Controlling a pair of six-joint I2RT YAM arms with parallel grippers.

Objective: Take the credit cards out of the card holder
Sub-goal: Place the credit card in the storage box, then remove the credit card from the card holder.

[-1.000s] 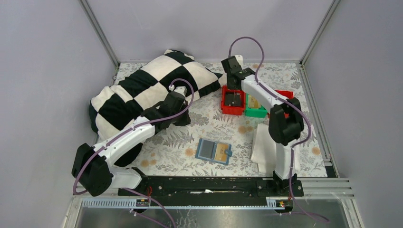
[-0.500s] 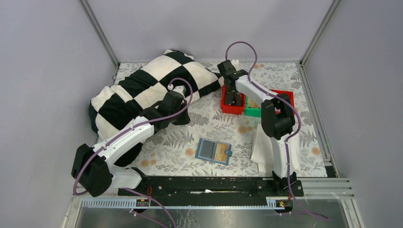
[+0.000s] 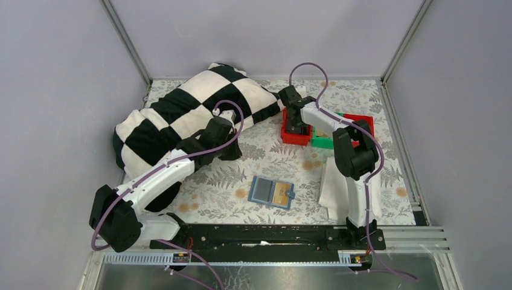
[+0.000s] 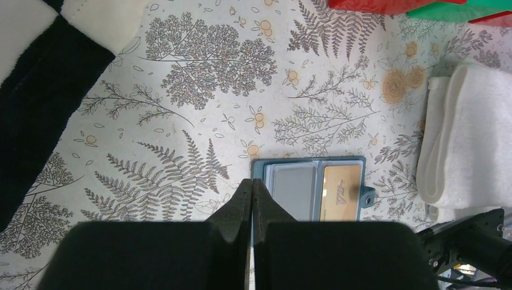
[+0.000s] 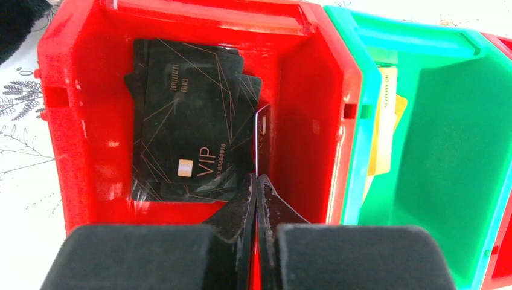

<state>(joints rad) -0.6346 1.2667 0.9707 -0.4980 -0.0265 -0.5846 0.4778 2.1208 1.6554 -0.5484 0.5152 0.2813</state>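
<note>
The teal card holder (image 3: pixel 272 193) lies open on the floral cloth, with a grey panel (image 4: pixel 293 190) on its left and a gold card (image 4: pixel 342 192) on its right. My left gripper (image 4: pixel 252 181) hovers shut and empty just left of the card holder (image 4: pixel 314 163). My right gripper (image 5: pixel 256 176) reaches down into the red bin (image 5: pixel 72 151), shut on a thin black credit card (image 5: pixel 262 139) seen edge-on. Several black cards (image 5: pixel 181 139) lie on that bin's floor. In the top view, the right gripper (image 3: pixel 297 128) is over the red bin (image 3: pixel 288 140).
A green bin (image 5: pixel 435 121) next to the red one holds yellow cards (image 5: pixel 385 121). A folded white towel (image 3: pixel 335 187) lies right of the card holder. A black-and-white checkered cushion (image 3: pixel 187 109) fills the back left, partly under the left arm.
The right gripper has dropped lower into the red bin with its card. The left arm has barely shifted.
</note>
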